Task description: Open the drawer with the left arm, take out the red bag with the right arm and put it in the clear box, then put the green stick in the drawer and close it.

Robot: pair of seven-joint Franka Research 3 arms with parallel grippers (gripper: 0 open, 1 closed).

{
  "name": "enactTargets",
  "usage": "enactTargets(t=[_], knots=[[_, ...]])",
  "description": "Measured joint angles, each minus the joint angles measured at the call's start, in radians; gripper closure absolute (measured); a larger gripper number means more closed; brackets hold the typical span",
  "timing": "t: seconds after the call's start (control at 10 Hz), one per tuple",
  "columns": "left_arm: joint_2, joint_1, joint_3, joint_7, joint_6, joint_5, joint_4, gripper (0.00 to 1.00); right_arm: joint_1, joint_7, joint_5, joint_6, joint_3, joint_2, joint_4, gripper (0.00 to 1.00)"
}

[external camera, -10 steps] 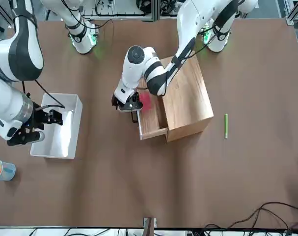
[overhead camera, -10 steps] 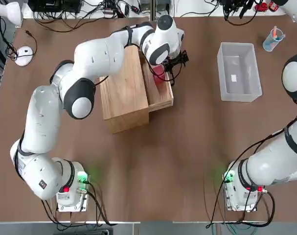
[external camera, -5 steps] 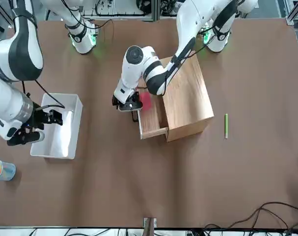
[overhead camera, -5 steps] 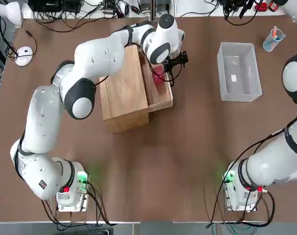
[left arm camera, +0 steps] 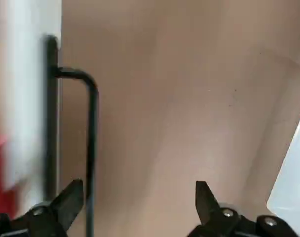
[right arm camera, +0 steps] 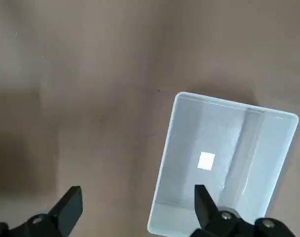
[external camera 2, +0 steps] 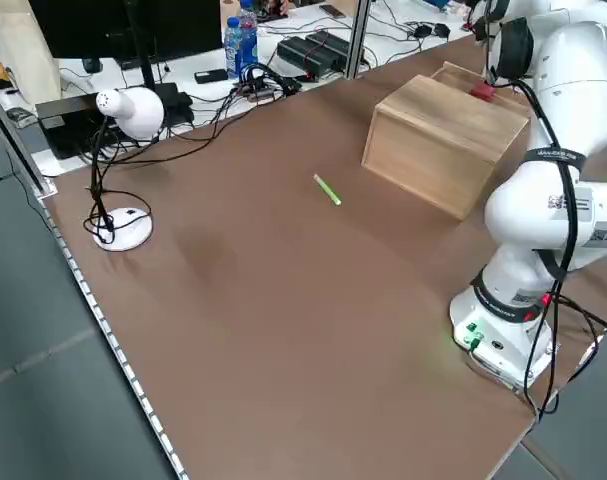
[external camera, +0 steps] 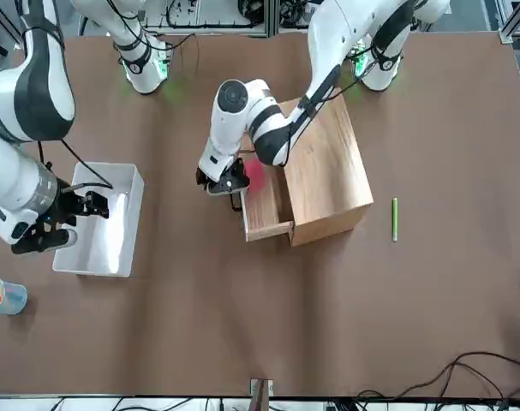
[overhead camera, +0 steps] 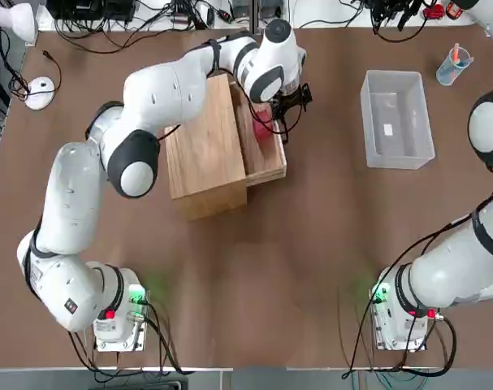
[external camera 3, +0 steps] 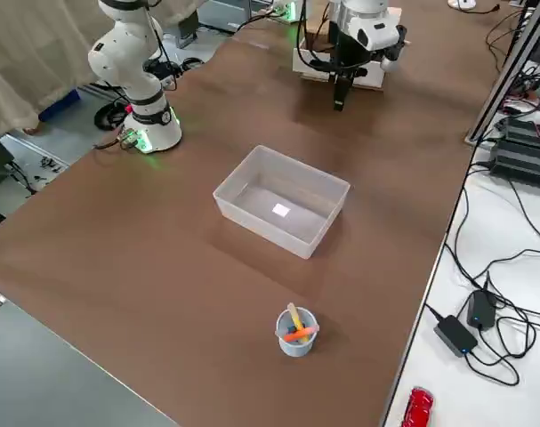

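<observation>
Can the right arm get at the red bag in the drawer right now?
Probably not yet: the left pincer hangs open at the drawer handle, crowding the red bag, while the right pincer waits near the clear box.

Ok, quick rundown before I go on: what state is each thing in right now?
drawer: pulled open
red bag: lying inside the drawer
clear box: open-topped, holds only a white label
green stick: lying flat on the table
left gripper: open, at the drawer handle
right gripper: open, above the clear box
blue cup: upright, holding orange sticks

Brown table [overhead camera: 311,244], white desk lamp [external camera 2: 123,110], water bottles [external camera 2: 241,45], tangled cables [external camera 3: 510,222], grey floor [external camera 2: 43,380]
</observation>
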Motion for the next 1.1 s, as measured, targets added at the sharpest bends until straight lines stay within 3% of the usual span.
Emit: enactTargets(t=[0.6,0.8,0.9,1.1], knots=[[-0.068,0.001,-0.008,-0.036,-0.103,-0.001,0.008,0.0,0.0,0.022,0.002,0.001,0.0,0.0,0.0,0.0],[-0.166,0.031,-0.004,-0.036,-0.225,-0.003,0.004,0.0,0.005,0.126,0.006,0.002,0.002,0.0,0.003,0.0],[-0.218,0.054,0.001,-0.033,-0.336,-0.003,-0.004,0.0,0.013,0.204,0.007,0.002,0.005,0.0,0.004,0.0],[-0.324,0.144,0.007,0.068,-0.456,-0.003,-0.078,0.0,0.067,0.407,0.01,0.023,0.011,0.0,0.005,0.0]])
